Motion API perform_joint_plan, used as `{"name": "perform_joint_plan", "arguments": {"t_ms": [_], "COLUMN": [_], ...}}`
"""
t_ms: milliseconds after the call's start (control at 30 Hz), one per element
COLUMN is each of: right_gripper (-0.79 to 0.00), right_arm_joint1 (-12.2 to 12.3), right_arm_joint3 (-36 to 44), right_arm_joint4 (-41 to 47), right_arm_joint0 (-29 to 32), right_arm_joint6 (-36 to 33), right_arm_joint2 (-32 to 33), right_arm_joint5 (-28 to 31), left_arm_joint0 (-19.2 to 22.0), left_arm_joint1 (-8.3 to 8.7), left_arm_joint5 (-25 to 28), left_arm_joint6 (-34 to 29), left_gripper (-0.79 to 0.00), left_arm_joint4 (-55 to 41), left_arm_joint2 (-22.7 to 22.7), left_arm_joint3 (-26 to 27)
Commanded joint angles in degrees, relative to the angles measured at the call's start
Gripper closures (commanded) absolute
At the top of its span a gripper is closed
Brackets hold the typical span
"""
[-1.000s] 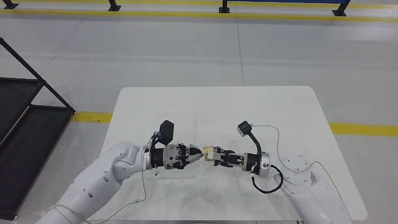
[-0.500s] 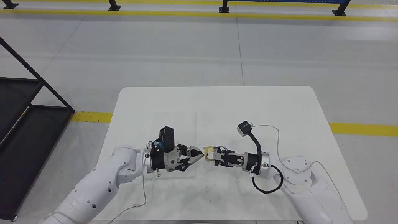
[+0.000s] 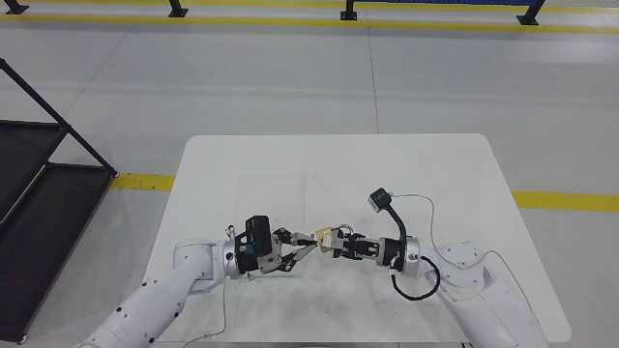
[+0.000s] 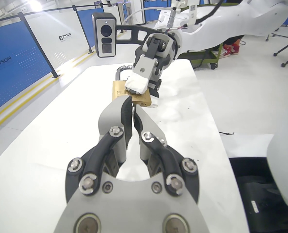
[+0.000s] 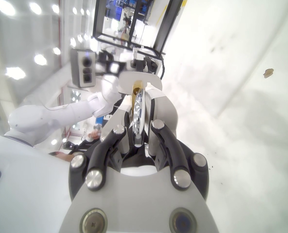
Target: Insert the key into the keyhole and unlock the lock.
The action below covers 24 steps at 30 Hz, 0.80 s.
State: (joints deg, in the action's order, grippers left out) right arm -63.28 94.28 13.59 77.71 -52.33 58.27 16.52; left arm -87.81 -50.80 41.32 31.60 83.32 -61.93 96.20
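One brass lock (image 4: 118, 90) with a silver shackle (image 4: 120, 70) is seen; its body is squarish and flat-faced, and faint stamped print is carried on the face that shows. It is held over the table (image 3: 435, 169), above the half nearer the front edge and a little left of the middle, at the spot where the two grippers meet tip to tip. The right gripper (image 4: 144, 90) is clamped on the lock. One white-wrapped finger (image 4: 137, 84) is pressed across the brass face and the other is set against the opposite face. In the right wrist view the shackle is seen lying between that gripper's fingers. The left gripper (image 4: 132, 106) is closed almost fully, and its dark pads (image 4: 127, 112) are pinched on the key (image 4: 134, 110), of which only a thin edge is shown. Its fingertips are set right at the lock's bottom edge, on the side opposite the shackle. How far the key is entered into the lock cannot be told.
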Motion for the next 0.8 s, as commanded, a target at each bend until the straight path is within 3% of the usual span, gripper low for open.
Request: {"name": "perform_joint_plan", "arguments": {"t_ms": [0,767], "right_gripper": [0.000,0.000], "right_arm_joint1": [0.0,0.0], "right_arm_joint3": [0.0,0.0], "right_arm_joint4": [0.0,0.0], "right_arm_joint0": [0.0,0.0], "right_arm_joint6": [0.0,0.0], "right_arm_joint2": [0.0,0.0], "right_arm_joint5": [0.0,0.0], "left_arm_joint0": [-0.4,-2.2], "left_arm_joint1": [-0.04,-0.42], "left_arm_joint5": [-1.2,-11.5], "left_arm_joint6": [1.1,5.8], "left_gripper": [0.000,0.000], "left_arm_joint4": [1.1,10.3], "left_arm_joint2": [0.0,0.0], "left_arm_joint3": [0.0,1.2]}}
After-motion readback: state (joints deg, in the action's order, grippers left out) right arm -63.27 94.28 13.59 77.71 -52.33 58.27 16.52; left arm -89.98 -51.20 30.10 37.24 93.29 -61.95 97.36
